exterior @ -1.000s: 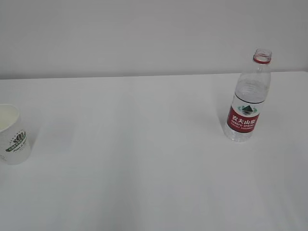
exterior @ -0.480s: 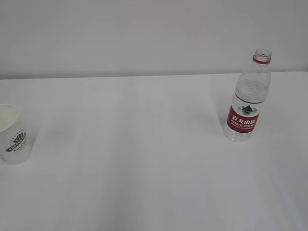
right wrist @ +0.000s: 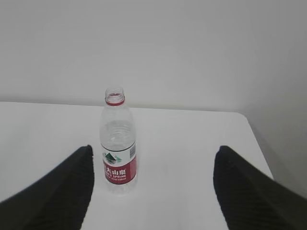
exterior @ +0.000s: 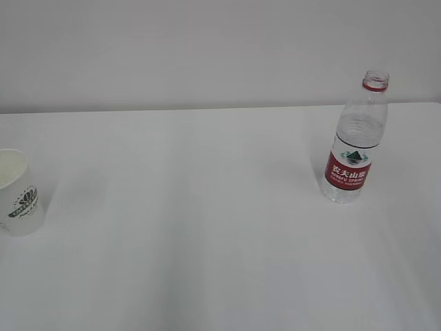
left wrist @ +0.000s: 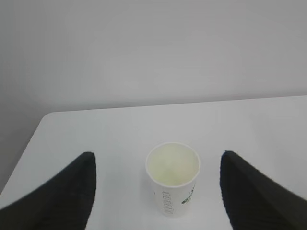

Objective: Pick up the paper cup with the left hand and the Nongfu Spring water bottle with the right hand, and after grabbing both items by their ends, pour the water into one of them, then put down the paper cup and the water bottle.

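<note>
The white paper cup (exterior: 18, 193) with a dark green logo stands upright at the table's far left; in the left wrist view the paper cup (left wrist: 172, 184) sits ahead of my open left gripper (left wrist: 157, 158), centred between its black fingers (left wrist: 67, 191) and apart from both. The uncapped Nongfu Spring water bottle (exterior: 355, 141) stands upright at the right. In the right wrist view the bottle (right wrist: 118, 143) is ahead of my open right gripper (right wrist: 151, 153), close to its left finger (right wrist: 62, 191). Neither gripper shows in the exterior view. No water can be made out.
The white table (exterior: 207, 227) ends at a pale wall behind. Its left edge (left wrist: 29, 148) shows near the cup, its right edge (right wrist: 256, 143) beyond the bottle. Bare tabletop lies between cup and bottle.
</note>
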Motion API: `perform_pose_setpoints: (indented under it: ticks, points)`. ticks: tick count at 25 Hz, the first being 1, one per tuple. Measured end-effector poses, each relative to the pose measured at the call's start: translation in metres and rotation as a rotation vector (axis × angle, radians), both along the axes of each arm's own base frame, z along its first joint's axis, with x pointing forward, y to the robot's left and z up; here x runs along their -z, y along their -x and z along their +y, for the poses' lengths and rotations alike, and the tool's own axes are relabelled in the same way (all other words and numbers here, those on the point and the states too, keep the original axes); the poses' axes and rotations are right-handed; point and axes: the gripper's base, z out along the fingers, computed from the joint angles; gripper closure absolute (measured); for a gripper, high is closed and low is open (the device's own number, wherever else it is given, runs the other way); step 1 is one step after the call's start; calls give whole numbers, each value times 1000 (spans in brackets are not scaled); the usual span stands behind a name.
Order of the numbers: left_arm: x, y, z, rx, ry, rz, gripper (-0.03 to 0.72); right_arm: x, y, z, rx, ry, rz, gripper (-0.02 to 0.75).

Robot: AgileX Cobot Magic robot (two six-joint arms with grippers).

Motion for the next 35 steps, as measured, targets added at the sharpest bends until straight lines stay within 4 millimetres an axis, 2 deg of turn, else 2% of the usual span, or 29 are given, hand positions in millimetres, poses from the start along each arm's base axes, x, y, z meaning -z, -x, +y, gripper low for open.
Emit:
perform_pose_setpoints:
  ticks: [15, 29, 35]
  points:
    - [-1, -55, -1, 11, -6, -8, 102, -6, -33, -1, 11, 4, -48, 150]
    - [20, -109, -1, 19, -3, 86, 104, 3, -86, -2, 26, 9, -40, 151]
    - [23, -126, -2, 24, -3, 48, 104, 2, -91, -2, 31, 9, -83, 150]
